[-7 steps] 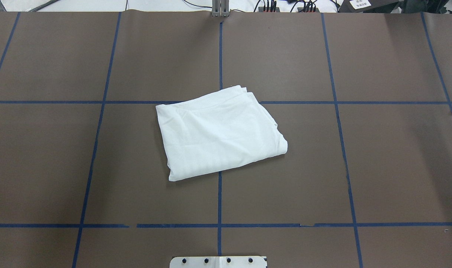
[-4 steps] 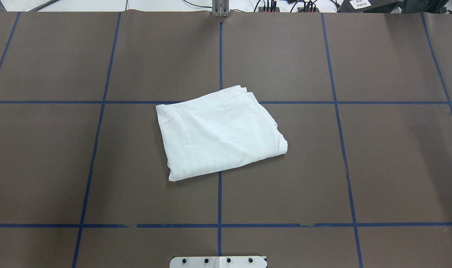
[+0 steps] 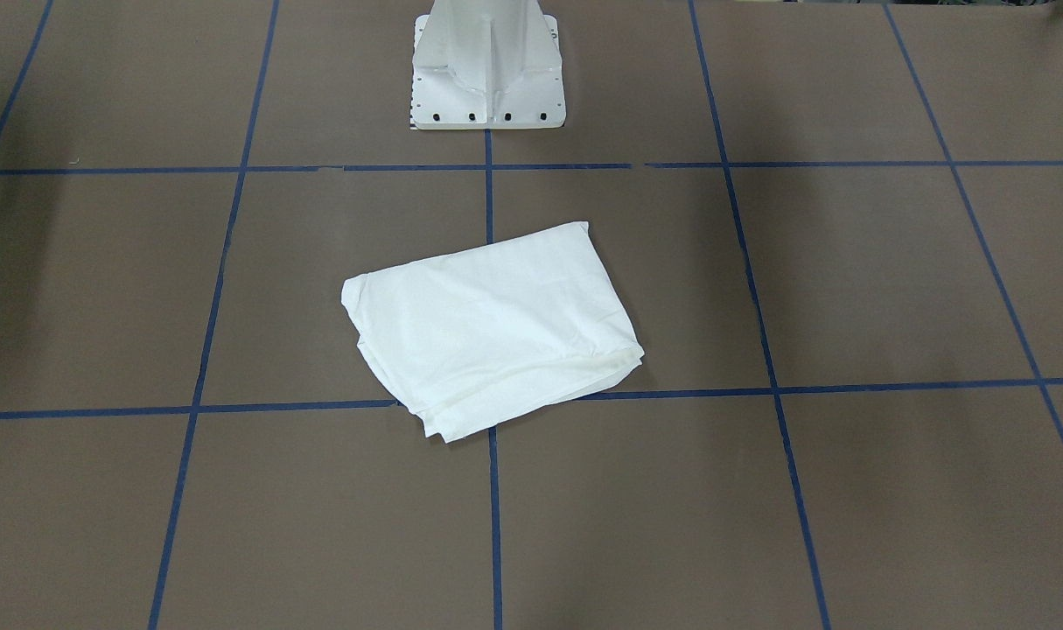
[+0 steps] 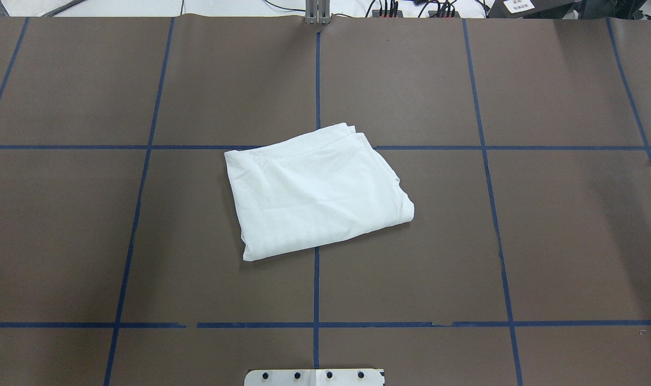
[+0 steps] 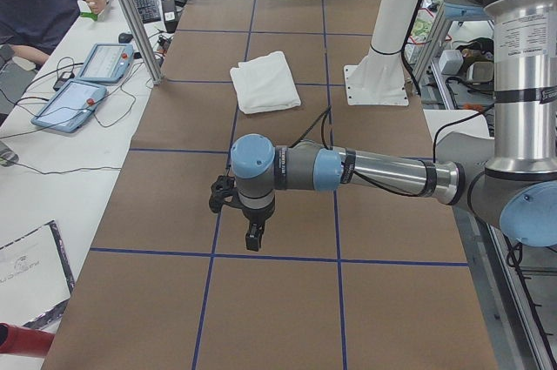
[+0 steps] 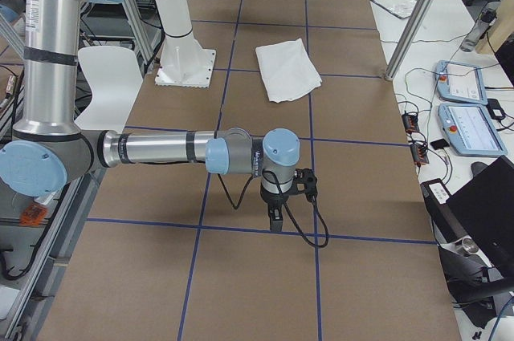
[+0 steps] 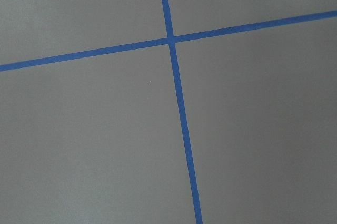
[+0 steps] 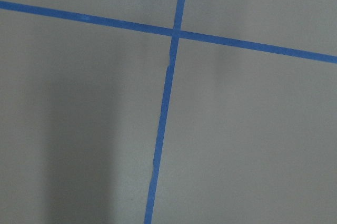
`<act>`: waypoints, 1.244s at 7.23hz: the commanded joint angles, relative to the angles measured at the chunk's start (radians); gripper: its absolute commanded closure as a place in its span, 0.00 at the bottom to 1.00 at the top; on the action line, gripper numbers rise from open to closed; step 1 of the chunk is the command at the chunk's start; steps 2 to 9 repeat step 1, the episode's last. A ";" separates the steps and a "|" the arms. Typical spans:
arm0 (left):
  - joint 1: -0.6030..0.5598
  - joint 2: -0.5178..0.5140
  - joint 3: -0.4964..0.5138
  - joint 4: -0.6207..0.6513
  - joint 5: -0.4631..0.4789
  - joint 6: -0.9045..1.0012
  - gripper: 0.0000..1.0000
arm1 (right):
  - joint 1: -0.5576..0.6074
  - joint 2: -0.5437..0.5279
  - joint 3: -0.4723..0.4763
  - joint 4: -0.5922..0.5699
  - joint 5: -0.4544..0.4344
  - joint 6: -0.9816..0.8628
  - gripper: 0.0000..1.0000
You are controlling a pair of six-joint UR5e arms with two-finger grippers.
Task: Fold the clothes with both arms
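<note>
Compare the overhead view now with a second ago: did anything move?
Nothing visibly changed. The folded white shirt lies in the same spot over the blue tape lines, with the same outline and creases.

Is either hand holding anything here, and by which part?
Nothing is held. The folded T-shirt lies alone on the table, far from the left hand and the right hand.
</note>
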 commanded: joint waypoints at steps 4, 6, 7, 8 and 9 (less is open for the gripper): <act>0.000 0.001 -0.001 0.000 -0.002 0.000 0.00 | 0.000 -0.001 0.000 0.000 0.000 0.000 0.00; 0.000 0.001 -0.001 0.000 -0.002 0.000 0.00 | 0.000 -0.001 0.000 0.000 0.000 0.000 0.00; 0.000 0.001 -0.001 0.000 -0.002 0.000 0.00 | 0.000 -0.001 0.000 0.000 0.000 0.000 0.00; 0.000 0.001 -0.001 0.000 -0.002 0.000 0.00 | 0.000 -0.001 0.000 0.000 0.000 0.000 0.00; 0.000 0.001 -0.001 0.000 -0.002 0.000 0.00 | 0.000 -0.001 0.000 0.000 0.000 0.000 0.00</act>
